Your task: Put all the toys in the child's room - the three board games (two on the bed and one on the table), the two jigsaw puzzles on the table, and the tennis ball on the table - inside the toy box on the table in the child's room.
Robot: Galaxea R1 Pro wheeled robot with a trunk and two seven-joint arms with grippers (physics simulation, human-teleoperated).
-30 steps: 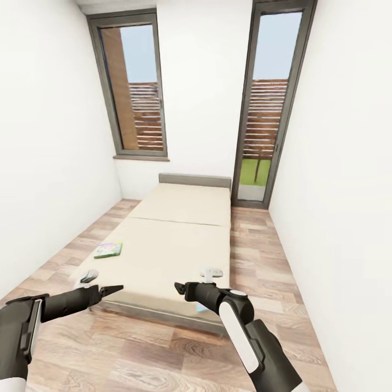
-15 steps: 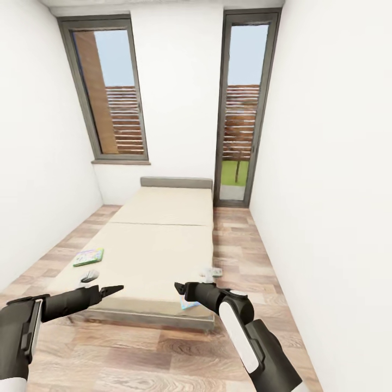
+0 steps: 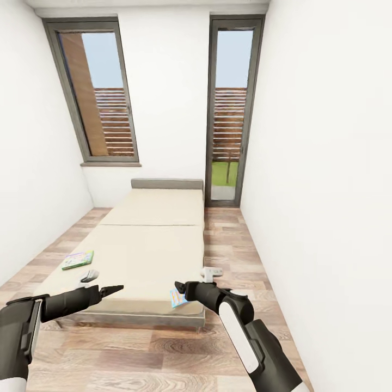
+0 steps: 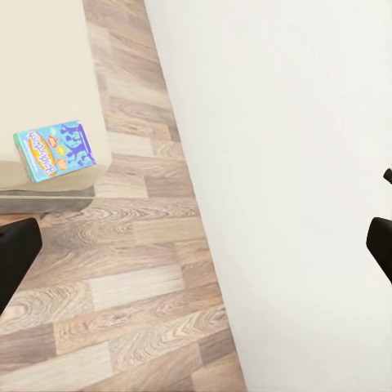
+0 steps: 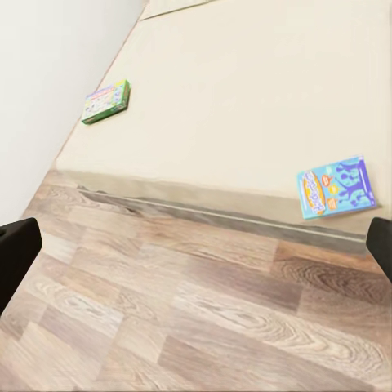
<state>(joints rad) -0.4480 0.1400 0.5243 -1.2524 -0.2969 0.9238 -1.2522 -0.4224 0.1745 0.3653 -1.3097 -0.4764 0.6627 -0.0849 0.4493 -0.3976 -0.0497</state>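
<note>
Rightward-swung view, more plank floor; flat blue box on beige mattress; both hands released.

Bright, even, flat simulator light throughout; no glare. Daylight shows through two tall windows, blue sky pale, near washed out. White walls almost featureless, faint grey shading toward left corner. Shadows weak: thin dark band under bed foot edge, soft and diffuse on floor. Wide-angle stretch in head view: window frames lean outward, walls splay at edges. Slight softness overall, compression smear on floor grain; small box print unreadable.
</note>
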